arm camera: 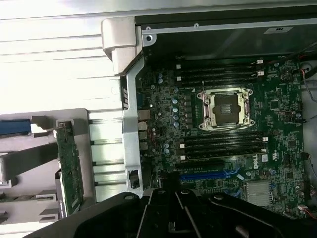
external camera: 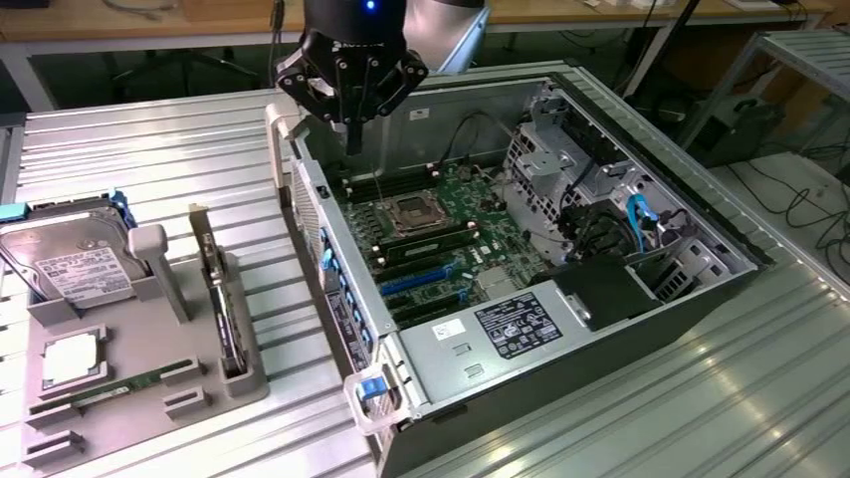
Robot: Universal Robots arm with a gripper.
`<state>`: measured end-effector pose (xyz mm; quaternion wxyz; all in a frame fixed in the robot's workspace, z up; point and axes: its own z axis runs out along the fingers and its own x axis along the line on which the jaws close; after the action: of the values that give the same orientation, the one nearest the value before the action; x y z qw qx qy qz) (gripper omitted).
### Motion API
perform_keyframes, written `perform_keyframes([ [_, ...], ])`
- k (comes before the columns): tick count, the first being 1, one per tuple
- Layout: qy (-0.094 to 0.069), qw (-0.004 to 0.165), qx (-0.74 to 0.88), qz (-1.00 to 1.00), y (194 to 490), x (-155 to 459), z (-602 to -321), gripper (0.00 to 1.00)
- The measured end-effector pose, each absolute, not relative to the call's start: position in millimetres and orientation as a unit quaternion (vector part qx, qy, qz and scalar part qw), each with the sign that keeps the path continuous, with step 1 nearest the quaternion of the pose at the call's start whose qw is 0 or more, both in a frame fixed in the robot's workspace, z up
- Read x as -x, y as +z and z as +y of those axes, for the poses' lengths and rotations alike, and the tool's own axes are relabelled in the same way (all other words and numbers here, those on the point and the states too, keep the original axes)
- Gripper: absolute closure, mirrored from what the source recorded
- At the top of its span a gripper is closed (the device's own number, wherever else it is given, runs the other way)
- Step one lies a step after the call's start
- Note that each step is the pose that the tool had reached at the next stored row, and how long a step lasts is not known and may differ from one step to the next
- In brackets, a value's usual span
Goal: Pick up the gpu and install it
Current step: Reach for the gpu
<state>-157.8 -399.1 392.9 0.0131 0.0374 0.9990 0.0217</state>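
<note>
Nearest, on the counter [external camera: 199, 139], in the grey holder [external camera: 139, 339]: gpu [external camera: 217, 289], upright on its long edge in a slot, untouched, with the hard drive [external camera: 74, 264] just beside. Beyond, open computer case [external camera: 638, 129], motherboard [external camera: 452, 219] exposed. Farthest, above the case's far corner: end effector [external camera: 354, 139], pinched fully shut with nothing held, well apart from the gpu.

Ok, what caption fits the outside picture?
Shut pincer hangs over the open computer case; gpu stands upright in the gray holder.
</note>
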Motion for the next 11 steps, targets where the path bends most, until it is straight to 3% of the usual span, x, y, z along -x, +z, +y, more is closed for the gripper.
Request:
perform_keyframes([
  [11,0.022,0.013,-0.037,0.999,392,173,-399,0.89],
])
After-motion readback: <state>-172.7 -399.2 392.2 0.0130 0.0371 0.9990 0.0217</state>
